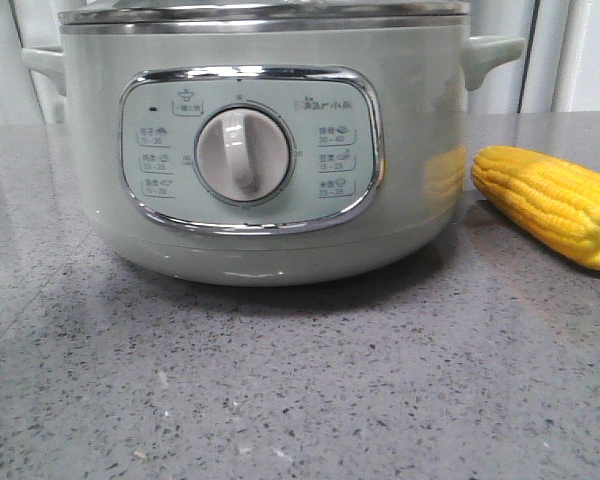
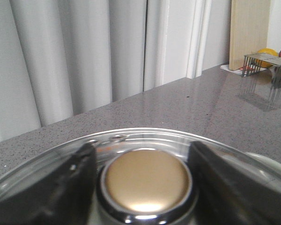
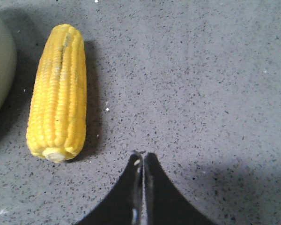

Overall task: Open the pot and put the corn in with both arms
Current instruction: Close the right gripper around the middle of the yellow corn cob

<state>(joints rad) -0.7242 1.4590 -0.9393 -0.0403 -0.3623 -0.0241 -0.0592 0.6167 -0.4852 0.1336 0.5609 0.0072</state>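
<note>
The pale green pot (image 1: 250, 150) stands on the grey counter, dial facing me, with its glass lid (image 1: 260, 12) on top. In the left wrist view my left gripper (image 2: 141, 147) has a finger on either side of the lid's gold knob (image 2: 147, 180), and both appear to press against it. The corn (image 1: 550, 200) lies on the counter just right of the pot. In the right wrist view the corn (image 3: 58, 91) lies beside the pot's wall (image 3: 0, 65). My right gripper (image 3: 143, 155) is shut and empty over bare counter, a little to one side of the cob's cut end.
The speckled grey counter (image 1: 280, 380) stretches in front of the pot. In the left wrist view a wire rack (image 2: 267, 63) with fruit and a wooden board (image 2: 248, 33) stand at the far end. Pale curtains hang behind the counter.
</note>
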